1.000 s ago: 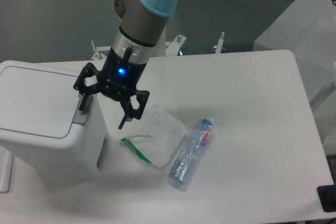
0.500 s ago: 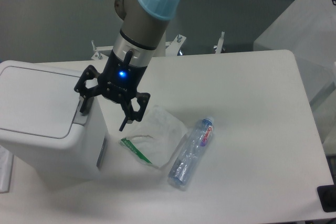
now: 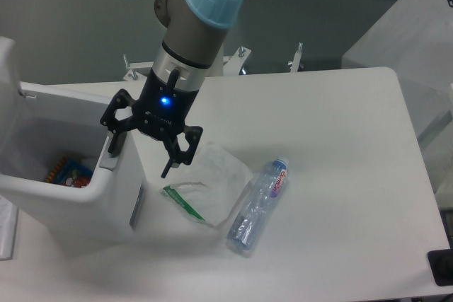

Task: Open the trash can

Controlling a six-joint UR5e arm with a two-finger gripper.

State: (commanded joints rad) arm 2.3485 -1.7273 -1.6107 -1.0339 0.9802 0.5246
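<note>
White table (image 3: 340, 125), trash can (image 3: 106, 196) lid up, gripper (image 3: 139, 155) spread

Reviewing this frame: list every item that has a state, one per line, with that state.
trash can: open, colourful item inside
lid: swung up at the left
gripper: open, one finger at the grey push-button tab
plastic bottle: lying on its side
clear plastic bag: crumpled, flat on table

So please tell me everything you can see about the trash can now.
The trash can is a large white boxy bin, plastic by its look, with rounded corners, standing upright at the table's left edge. Its lid is swung up, so the inside shows, with a colourful package at the bottom. One finger of the open tool is at its grey tab.
</note>
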